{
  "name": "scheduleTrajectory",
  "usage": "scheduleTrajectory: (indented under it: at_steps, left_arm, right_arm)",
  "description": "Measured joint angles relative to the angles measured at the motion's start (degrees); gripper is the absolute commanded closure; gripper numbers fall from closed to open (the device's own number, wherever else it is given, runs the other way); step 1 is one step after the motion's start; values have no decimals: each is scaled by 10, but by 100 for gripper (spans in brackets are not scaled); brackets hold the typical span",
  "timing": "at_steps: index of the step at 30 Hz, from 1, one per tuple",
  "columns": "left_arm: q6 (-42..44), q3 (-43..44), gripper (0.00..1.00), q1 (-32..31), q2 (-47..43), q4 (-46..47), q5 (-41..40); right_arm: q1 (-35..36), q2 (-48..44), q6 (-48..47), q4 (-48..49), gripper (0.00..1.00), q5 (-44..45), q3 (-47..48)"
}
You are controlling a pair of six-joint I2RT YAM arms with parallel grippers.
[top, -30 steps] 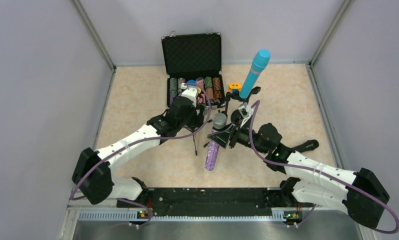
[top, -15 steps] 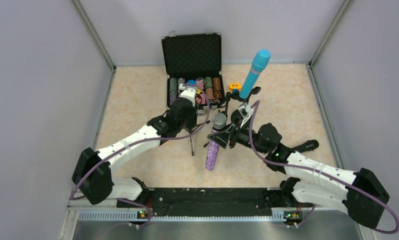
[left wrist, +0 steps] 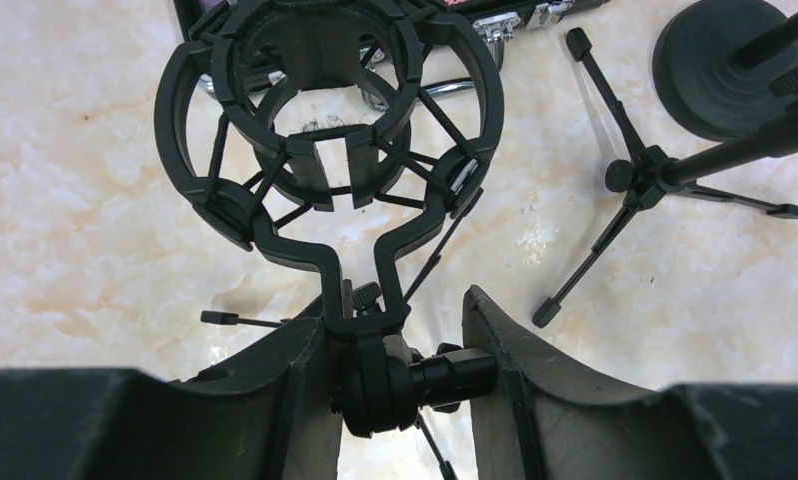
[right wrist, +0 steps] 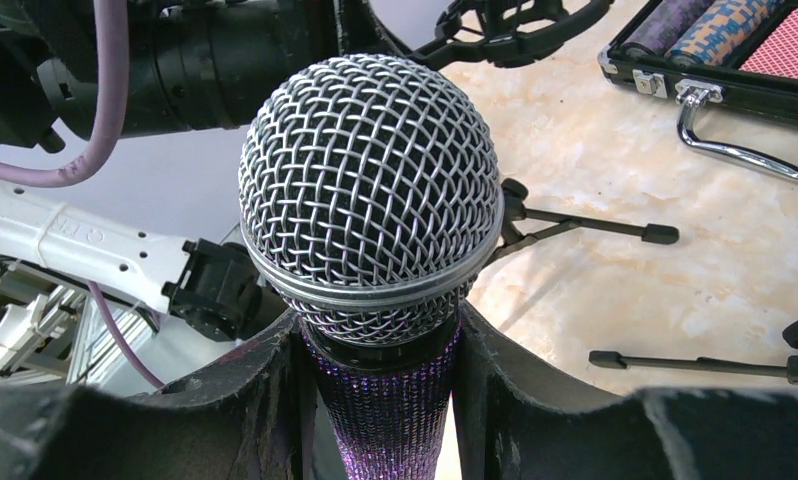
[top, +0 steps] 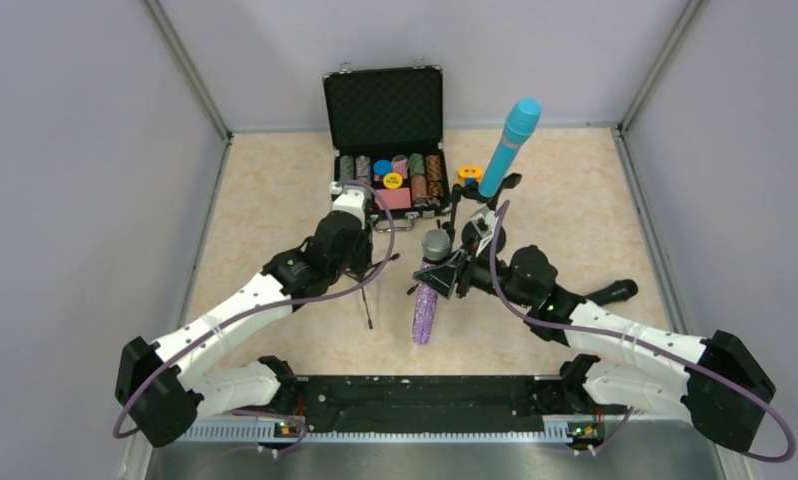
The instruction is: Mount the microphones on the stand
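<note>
My left gripper (left wrist: 400, 380) is shut on the swivel joint of a small black tripod stand (top: 366, 300). Its empty ring-shaped shock mount (left wrist: 325, 110) sticks out ahead of the fingers. My right gripper (right wrist: 380, 400) is shut on the glittery purple microphone (right wrist: 370, 190), just below its grey mesh head. In the top view that microphone (top: 425, 305) hangs tilted at the table's middle, right of the left gripper (top: 357, 228). The cyan microphone (top: 507, 148) stands slanted in a mount on another stand. A black microphone (top: 615, 292) lies beside the right arm.
An open black case (top: 385, 100) of poker chips sits at the back, with a yellow-orange ring (top: 468, 173) to its right. A second tripod (left wrist: 645, 180) and a round black base (left wrist: 720, 65) stand right of the held mount.
My left gripper has shut on the stand's joint and drawn back to the near left, carrying the stand along. The right gripper still holds the purple microphone and has barely shifted.
</note>
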Motion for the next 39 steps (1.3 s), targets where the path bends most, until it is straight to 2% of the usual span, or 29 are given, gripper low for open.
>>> scheduleTrajectory:
  at_steps: [9, 17, 30, 31, 34, 35, 38, 39]
  left_arm:
    - [-24, -22, 100, -13, -52, -38, -7]
    - [-43, -37, 100, -54, -82, -48, -13]
    - [-96, -45, 98, -136, -61, -57, -104]
    - [-98, -45, 90, -140, -61, -57, -109]
    - [-98, -47, 36, -150, -61, -54, -117]
    - [-97, -48, 27, -152, -62, -52, -118]
    - [-91, -54, 13, -153, -64, -42, -118]
    - [-87, -55, 4, -154, -67, -39, -118]
  right_arm:
    - [0, -1, -9, -12, 100, 1, 11]
    - [0, -18, -19, -25, 100, 7, 33]
    - [0, -36, -32, -38, 100, 21, 38]
    - [0, -36, -34, -38, 100, 22, 38]
    - [0, -36, -40, -43, 100, 22, 42]
    - [0, -36, -42, -43, 100, 22, 43]
    - [0, -36, -47, -45, 100, 23, 49]
    - [0, -36, -48, -44, 100, 24, 50]
